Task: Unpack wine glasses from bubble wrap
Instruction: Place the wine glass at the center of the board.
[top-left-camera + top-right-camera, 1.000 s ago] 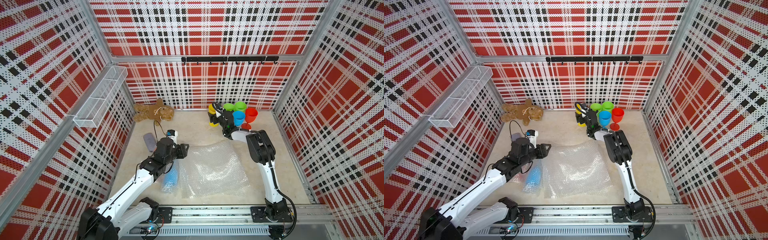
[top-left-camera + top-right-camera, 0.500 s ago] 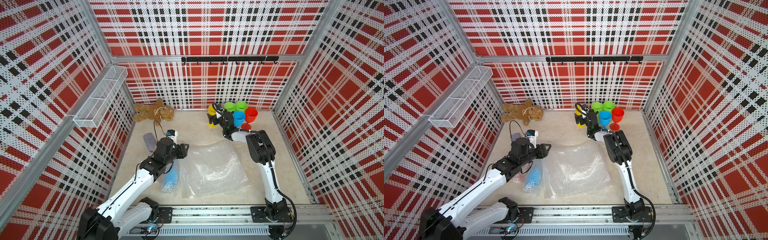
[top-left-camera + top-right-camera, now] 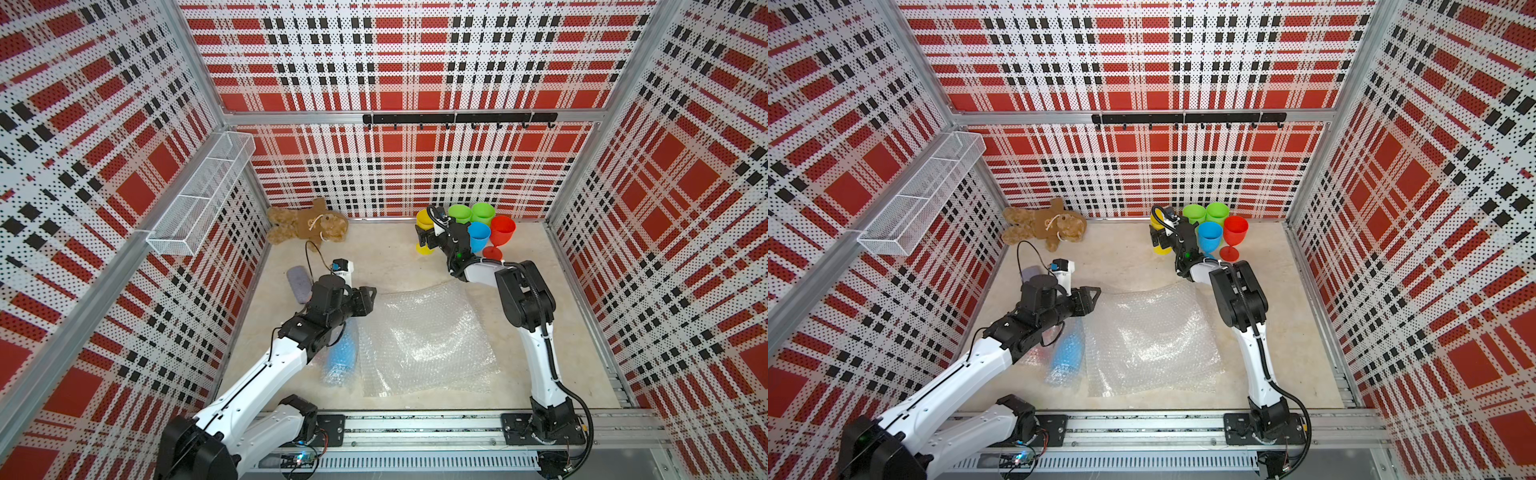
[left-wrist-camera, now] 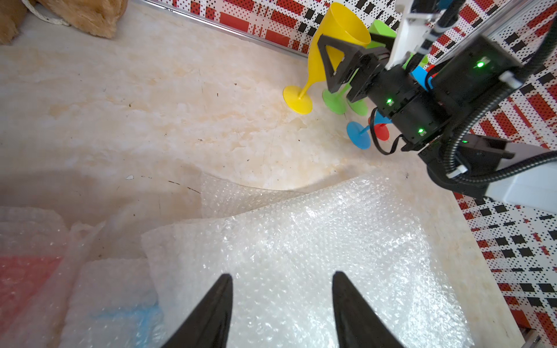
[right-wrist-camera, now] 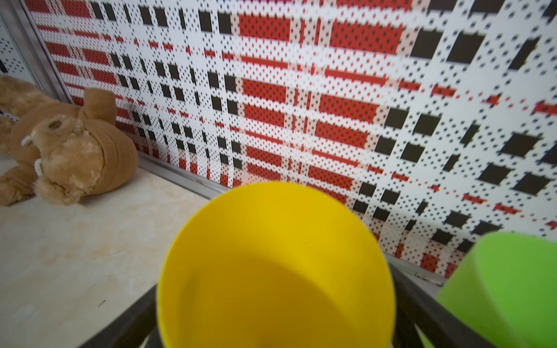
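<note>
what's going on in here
The robot is partway through unwrapping goblets. The right gripper straddles the yellow goblet, which stands at the back with the green pair, blue goblet and red goblet; whether it grips is unclear. The left gripper hovers open over flat bubble wrap. A wrapped blue goblet and wrapped red goblet lie beside it.

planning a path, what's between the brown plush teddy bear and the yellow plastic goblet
Only bare beige floor lies between the brown plush teddy bear and the yellow plastic goblet, in both top views.
</note>
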You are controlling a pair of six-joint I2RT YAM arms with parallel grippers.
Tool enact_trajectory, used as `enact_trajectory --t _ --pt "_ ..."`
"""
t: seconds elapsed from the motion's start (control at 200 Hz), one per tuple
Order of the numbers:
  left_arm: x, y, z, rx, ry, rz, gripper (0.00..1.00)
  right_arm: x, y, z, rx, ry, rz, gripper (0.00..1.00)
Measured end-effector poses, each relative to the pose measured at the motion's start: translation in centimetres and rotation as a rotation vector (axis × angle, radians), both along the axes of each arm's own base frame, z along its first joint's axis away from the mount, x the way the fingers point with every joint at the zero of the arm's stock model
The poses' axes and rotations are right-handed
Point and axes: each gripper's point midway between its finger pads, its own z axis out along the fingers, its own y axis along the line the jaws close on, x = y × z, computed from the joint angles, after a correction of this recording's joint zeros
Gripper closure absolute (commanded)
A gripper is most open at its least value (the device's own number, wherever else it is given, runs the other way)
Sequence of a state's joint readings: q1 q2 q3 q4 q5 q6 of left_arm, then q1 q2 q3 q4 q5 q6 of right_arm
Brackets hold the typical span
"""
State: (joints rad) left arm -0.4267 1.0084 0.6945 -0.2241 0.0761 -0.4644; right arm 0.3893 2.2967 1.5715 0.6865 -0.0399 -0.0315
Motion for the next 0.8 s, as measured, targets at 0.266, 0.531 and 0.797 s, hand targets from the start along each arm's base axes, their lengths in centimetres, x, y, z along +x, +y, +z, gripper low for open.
enact_trajectory --t 0.266,0.531,0.797 --pt "0.1 0.2 0.0 0.007 -0.004 0.013 0.39 -2.3 -0.6 11.4 0.064 -0.173 0.01 0.0" --pt "0.9 3.4 -0.2 0.075 0.031 0.172 0.16 -10.5 1.7 23.8 0.057 -0.193 -0.16 0.0" --pt "2.4 12.3 0.1 0.062 0.075 0.498 0.02 -22.6 -0.7 22.4 0.119 -0.024 0.021 0.0"
